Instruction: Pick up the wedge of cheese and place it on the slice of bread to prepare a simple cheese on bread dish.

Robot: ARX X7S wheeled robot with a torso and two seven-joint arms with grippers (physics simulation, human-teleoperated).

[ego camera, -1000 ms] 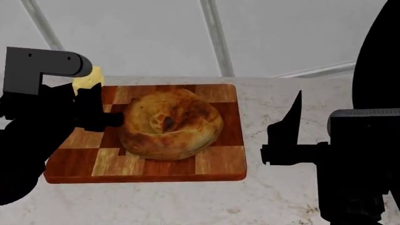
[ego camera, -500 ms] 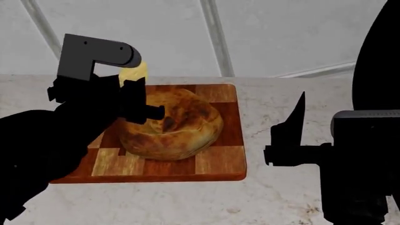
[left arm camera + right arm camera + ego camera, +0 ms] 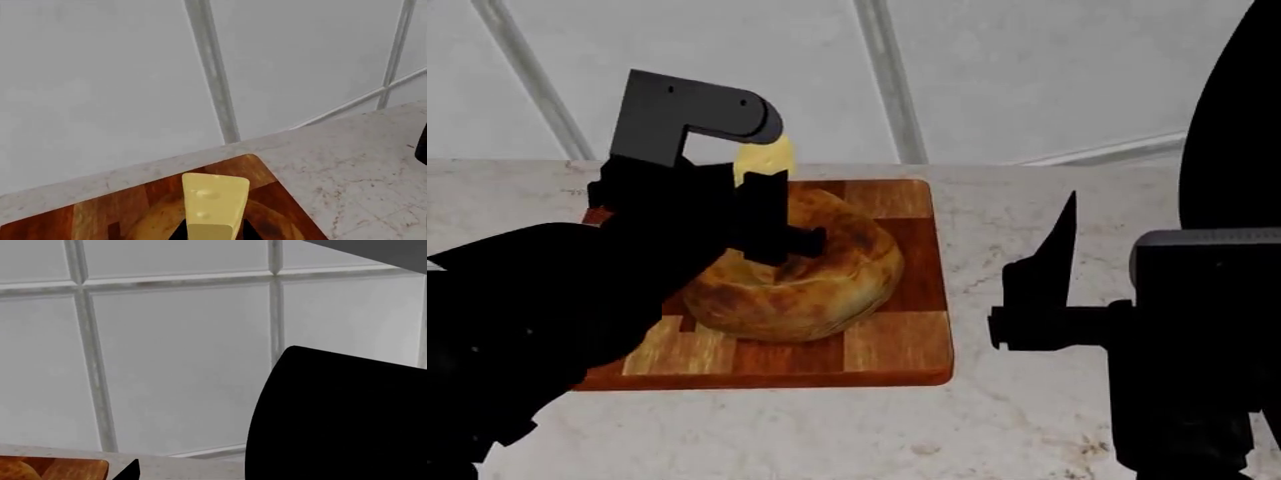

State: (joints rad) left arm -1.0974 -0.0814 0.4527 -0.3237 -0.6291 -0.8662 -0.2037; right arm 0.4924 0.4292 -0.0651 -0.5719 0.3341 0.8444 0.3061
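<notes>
The pale yellow wedge of cheese (image 3: 763,157) is held in the air with my left gripper (image 3: 767,200) shut on it, over the back left part of the slice of bread (image 3: 814,280). The bread is round and golden-brown with a central dimple, and it lies on a checkered wooden cutting board (image 3: 894,350). In the left wrist view the cheese (image 3: 212,205) sticks out between the dark fingers (image 3: 179,234), with the bread (image 3: 152,226) just beneath it. My right gripper (image 3: 1044,290) hovers open to the right of the board, holding nothing.
The cutting board (image 3: 100,217) rests on a pale speckled counter (image 3: 1054,420) that runs back to a white tiled wall (image 3: 1001,70). The right wrist view shows one board corner (image 3: 73,469), a dark fingertip (image 3: 130,471) and the wall.
My left gripper has carried the cheese to the right, from above the board's back left corner to above the bread's back left part. The right arm has stayed still.
</notes>
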